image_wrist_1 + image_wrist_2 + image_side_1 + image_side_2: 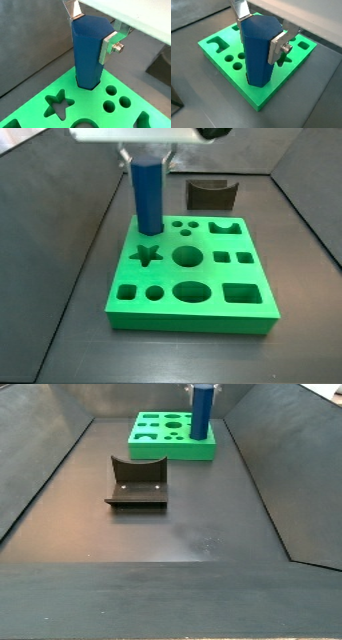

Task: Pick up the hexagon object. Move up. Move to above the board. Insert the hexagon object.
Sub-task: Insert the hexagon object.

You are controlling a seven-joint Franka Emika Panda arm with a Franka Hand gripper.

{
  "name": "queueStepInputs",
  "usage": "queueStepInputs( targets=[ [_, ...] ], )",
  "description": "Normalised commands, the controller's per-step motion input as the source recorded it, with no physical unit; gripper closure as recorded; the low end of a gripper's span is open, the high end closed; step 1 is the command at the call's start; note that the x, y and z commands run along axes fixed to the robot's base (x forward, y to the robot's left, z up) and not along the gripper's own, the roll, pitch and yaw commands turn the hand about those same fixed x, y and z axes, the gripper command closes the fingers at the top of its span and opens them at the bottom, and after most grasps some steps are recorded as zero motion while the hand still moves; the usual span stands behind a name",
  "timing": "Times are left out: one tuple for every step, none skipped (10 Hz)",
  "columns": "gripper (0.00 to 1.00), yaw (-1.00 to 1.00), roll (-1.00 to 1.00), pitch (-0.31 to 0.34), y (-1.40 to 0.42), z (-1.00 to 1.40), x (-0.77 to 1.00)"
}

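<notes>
**Post in the corner hole**

Standing upright, the blue post has its lower end inside a hole at the corner of the board (star cut-out beside it). The gripper clasps the post's top between its silver fingers. The fixture sits well apart.

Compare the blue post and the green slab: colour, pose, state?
The tall blue matte post stands upright; the bright green cut-out slab lies flat on the floor. The post is solid and clamped by the gripper at a corner hole; the slab, full of shaped holes, is ungripped. Both look plain and matte.
</notes>
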Motion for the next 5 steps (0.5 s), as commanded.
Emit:
queueStepInputs(
  targets=[
    [1.0, 0.08, 0.18, -0.041, 0.0, -0.7, -0.11],
    [1.0, 0.1, 0.21, -0.013, -0.02, -0.72, -0.06],
    [1.0, 0.0, 0.13, 0.0, 0.0, -0.09, -0.11],
    [1.0, 0.0, 0.0, -0.006, 0.0, 0.0, 0.0],
    [1.0, 0.0, 0.0, 0.019, 0.0, 0.0, 0.0]
  ],
)
